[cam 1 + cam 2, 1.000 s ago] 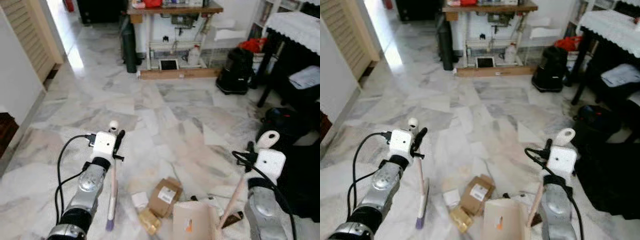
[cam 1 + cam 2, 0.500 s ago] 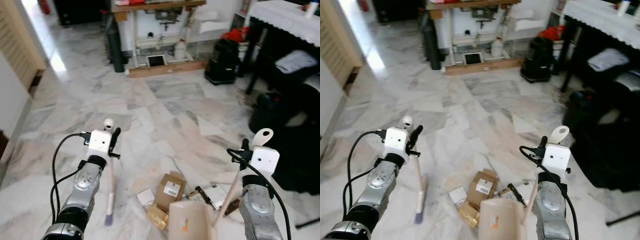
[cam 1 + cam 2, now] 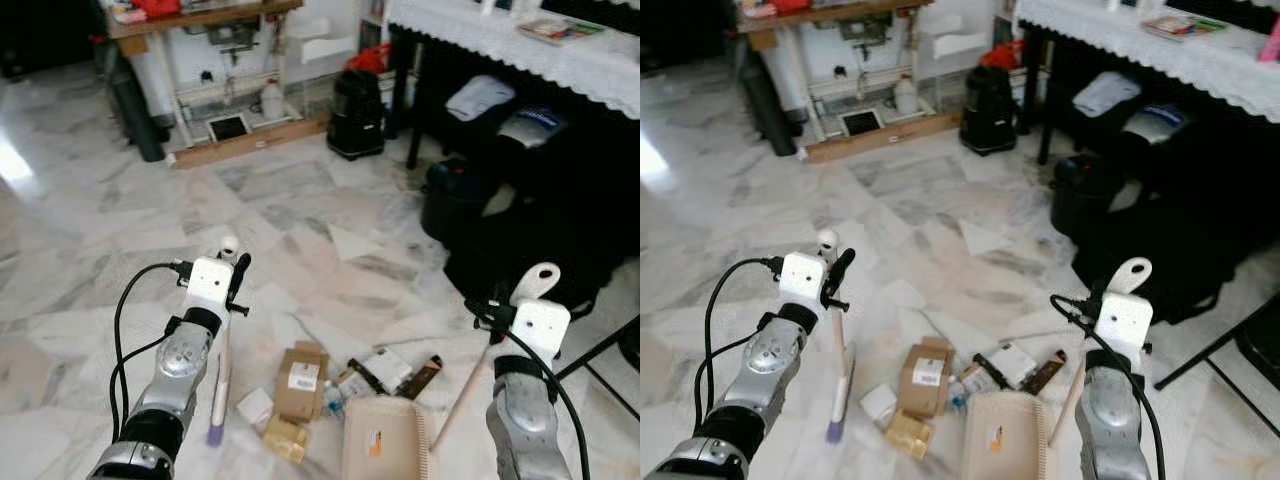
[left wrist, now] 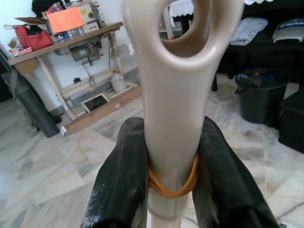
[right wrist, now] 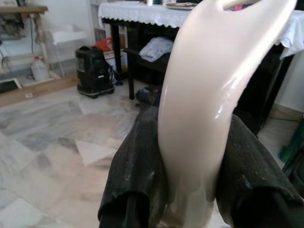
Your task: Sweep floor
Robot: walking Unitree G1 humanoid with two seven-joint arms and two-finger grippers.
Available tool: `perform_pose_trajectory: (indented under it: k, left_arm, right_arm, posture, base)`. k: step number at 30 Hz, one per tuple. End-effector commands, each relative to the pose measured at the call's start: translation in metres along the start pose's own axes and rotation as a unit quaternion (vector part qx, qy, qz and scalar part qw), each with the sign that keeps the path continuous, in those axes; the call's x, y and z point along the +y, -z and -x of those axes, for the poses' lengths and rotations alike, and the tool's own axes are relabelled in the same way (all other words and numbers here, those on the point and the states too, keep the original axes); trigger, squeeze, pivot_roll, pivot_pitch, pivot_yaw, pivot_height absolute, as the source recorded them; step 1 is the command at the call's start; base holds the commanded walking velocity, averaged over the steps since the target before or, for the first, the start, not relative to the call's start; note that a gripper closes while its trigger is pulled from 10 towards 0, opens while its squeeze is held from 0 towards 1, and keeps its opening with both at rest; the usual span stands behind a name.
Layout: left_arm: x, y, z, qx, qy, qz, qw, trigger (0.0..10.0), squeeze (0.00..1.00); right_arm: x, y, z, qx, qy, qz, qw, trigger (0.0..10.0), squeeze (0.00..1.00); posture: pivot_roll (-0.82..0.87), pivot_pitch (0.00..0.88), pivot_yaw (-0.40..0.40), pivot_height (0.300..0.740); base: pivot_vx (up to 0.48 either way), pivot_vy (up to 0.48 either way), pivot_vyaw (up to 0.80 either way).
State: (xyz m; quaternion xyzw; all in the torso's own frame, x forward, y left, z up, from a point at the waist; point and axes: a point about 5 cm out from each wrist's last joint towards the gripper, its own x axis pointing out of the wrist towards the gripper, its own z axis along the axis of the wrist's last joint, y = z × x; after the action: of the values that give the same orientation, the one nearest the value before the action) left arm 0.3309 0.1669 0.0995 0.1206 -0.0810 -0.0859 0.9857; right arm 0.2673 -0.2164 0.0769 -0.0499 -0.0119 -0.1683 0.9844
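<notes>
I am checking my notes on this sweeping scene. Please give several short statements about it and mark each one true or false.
1. The left end effector grips a beige brush handle. True.
2. The dustpan lies behind the litter, far from the robot. False: it lies near the robot, before the litter.
3. A brown cardboard box lies among the litter. True.
4. The right end effector is empty. False: it holds the dustpan handle.
</notes>
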Motion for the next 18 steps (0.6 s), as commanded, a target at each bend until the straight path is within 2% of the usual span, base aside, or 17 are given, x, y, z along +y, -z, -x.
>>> perform_pose_trajectory:
  k: [1,10,18]
  left_arm:
    - [0.007,-0.006,-0.002,-0.015,-0.009,-0.014,1.0,10.0,0.0]
    - [0.017,-0.002,-0.001,-0.001,-0.042,-0.043,0.998,10.0,0.0]
    - [0.016,0.007,0.004,0.021,-0.036,-0.042,0.998,10.0,0.0]
  right_arm:
    - [0.005,-0.004,-0.001,-0.015,-0.012,-0.004,1.0,10.0,0.0]
    - [0.002,0.013,0.007,0.012,-0.015,0.013,1.0,10.0,0.0]
    - [-0.006,0.035,0.022,0.045,-0.022,0.04,0.998,10.0,0.0]
  posture:
    - [0.03,0.0,0.048,0.74]
    - [0.03,0.0,0.051,0.74]
    - [0.02,0.032,0.058,0.74]
  base:
    - [0.0,0.0,0.0]
    - [0.0,0.0,0.0]
    - [0.0,0.0,0.0]
